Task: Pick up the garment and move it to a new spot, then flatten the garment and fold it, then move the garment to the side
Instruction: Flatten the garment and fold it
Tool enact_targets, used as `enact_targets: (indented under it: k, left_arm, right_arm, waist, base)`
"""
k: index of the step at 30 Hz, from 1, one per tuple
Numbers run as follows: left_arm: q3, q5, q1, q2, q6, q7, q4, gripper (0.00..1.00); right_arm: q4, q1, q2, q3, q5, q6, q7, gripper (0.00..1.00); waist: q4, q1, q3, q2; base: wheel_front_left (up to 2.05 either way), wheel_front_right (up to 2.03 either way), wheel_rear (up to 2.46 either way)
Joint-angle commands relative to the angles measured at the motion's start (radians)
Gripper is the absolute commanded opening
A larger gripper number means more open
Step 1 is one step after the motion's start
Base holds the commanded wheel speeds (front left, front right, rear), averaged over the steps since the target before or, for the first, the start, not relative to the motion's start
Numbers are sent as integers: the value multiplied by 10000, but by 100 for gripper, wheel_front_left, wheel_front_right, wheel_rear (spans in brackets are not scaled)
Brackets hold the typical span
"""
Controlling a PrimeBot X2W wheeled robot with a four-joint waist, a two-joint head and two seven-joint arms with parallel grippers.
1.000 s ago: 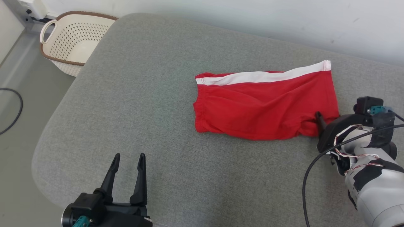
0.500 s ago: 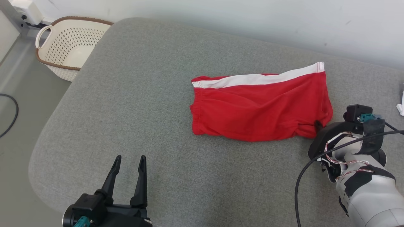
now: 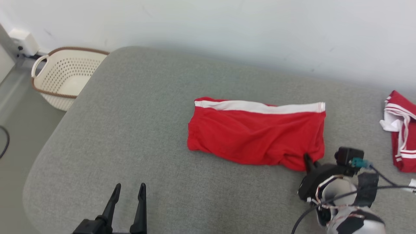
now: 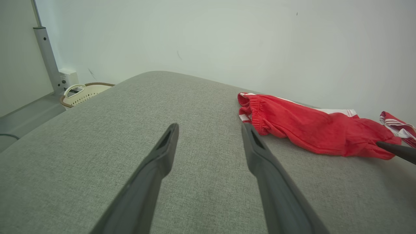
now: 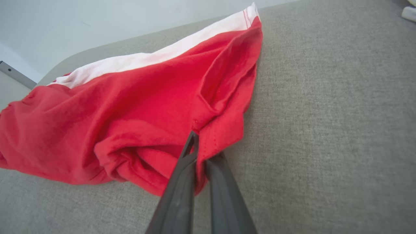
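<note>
Right gripper (image 5: 198,148), jaws shut on the near corner of the garment (image 3: 256,136)!
Thin pinch: cloth may slip out when lifted.

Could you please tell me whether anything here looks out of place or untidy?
The red shorts are bunched at their near right corner, where the right hand pinches the cloth. Another red-and-white garment lies folded farther right on the cushion.

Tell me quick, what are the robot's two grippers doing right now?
Left gripper: open, holding nothing.
Right gripper: jaws shut on the corner of the shorts.
</note>
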State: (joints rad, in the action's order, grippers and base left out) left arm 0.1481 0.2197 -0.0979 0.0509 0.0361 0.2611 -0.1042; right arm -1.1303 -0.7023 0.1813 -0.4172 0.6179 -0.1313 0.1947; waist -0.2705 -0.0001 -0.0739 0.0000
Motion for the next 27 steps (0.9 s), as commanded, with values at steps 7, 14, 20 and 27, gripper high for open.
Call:
enact_targets:
  k: [7,14,20,27]
  left_arm:
    - [-24,-50,493,6,-70,49,-40,100]
    - [-124,-75,627,7,-65,49,5,100]
    - [-186,-74,673,4,-108,49,33,100]
    - [-253,-64,713,3,-126,49,70,100]
  right_arm:
    - [1532,1782,59,-1007,599,10,60,0]
    - [2622,2672,582,-1349,937,10,-175,0]
    - [3107,3132,963,-1198,1053,10,-526,0]
    - [3665,3620,975,-1020,1090,10,-784,0]
  waist:
    - [744,1,759,0]
    - [1060,1,929,0]
    - [1184,1,1015,0]
    - [1149,1,1018,0]
  base:
    - [0,0,0]
    - [0,0,0]
    - [0,0,0]
    - [0,0,0]
